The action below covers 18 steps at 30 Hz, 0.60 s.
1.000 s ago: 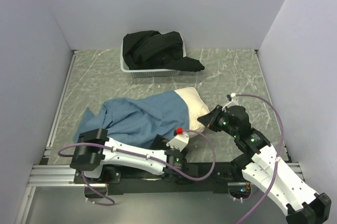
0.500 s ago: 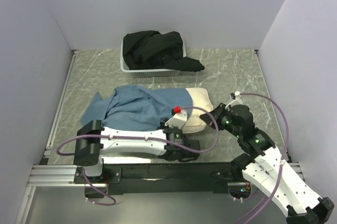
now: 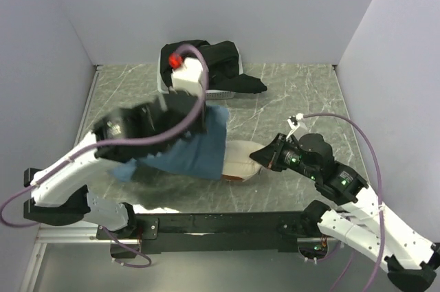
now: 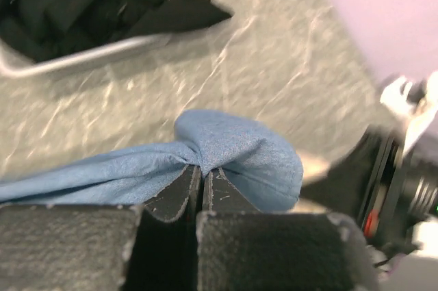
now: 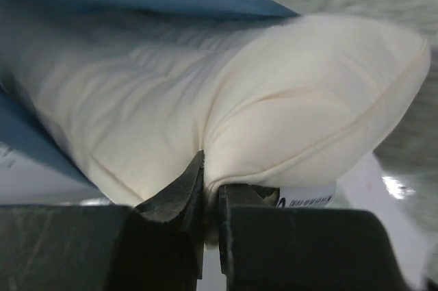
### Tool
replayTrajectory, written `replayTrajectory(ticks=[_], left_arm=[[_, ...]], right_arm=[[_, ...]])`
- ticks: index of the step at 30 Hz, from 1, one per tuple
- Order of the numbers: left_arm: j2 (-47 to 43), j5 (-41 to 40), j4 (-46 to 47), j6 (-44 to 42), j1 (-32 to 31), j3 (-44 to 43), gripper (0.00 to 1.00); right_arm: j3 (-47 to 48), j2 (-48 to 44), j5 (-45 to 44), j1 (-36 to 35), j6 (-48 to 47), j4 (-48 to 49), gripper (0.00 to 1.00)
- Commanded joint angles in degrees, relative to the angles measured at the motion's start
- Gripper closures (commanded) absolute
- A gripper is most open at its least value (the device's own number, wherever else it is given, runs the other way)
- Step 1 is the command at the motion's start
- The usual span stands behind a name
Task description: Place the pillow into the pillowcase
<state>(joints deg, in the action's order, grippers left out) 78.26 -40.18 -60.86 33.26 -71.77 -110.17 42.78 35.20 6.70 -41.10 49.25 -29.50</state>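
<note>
Slate-blue, plain and unpatterned: the pillowcase (image 3: 199, 146), seen against my grey-green desk (image 3: 295, 99) with its pale marble veining. The pillow (image 5: 226, 92) is cream-white with faint quilted lines, its tag (image 5: 306, 201) white with dark print. My left gripper (image 4: 202, 178) and right gripper (image 5: 211, 181) are matt black, scuffed pale along the edges. My left arm (image 3: 69, 168) and right arm (image 3: 375, 220) are white with black joints, trailing purple cables (image 3: 357, 130); a red cap (image 3: 174, 62) marks my left wrist. Black cloth (image 3: 227, 55) sits in a pale grey basket (image 4: 68, 58). The walls (image 3: 275, 10) are light lavender-grey.
</note>
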Motion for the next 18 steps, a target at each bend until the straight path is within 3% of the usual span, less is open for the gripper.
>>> replayTrajectory(ticks=[1, 6, 9, 10, 13, 14, 15, 16, 18], left_arm=[[7.0, 23.4, 12.3, -5.3, 9.7, -9.3, 0.99], [12.9, 37.2, 13.1, -2.9, 18.8, -8.8, 0.99], [10.9, 45.3, 22.4, 0.7, 23.1, 5.4, 0.99], [10.0, 46.1, 24.4, 2.0, 23.9, 11.3, 0.99], [9.6, 44.9, 27.9, 3.5, 24.3, 18.9, 0.99], [9.5, 44.3, 28.5, 3.7, 24.3, 20.3, 0.99], [9.5, 43.3, 29.9, 3.9, 24.4, 21.6, 0.99], [9.3, 42.7, 30.3, 4.4, 24.7, 23.3, 0.99], [9.2, 41.4, 31.0, 4.5, 24.8, 24.1, 0.99]], right_arm=[[9.3, 1.9, 0.4, -8.7, 1.5, 6.6, 1.00], [10.2, 6.9, 0.8, -11.7, 1.6, 9.6, 0.89], [7.0, 9.4, 0.4, -11.1, 1.2, 11.6, 0.73], [5.5, 10.2, 1.1, -9.6, 0.9, 12.2, 0.66], [2.7, 14.2, 7.0, -4.6, -0.5, 14.5, 0.60], [1.9, 15.7, 8.3, 0.1, -1.2, 15.8, 0.57], [1.2, 16.0, 9.5, 2.3, -1.8, 16.1, 0.51], [1.2, 16.4, 8.9, 4.2, -2.5, 16.0, 0.37], [2.8, 16.2, 4.6, 7.4, -6.6, 12.1, 0.22]])
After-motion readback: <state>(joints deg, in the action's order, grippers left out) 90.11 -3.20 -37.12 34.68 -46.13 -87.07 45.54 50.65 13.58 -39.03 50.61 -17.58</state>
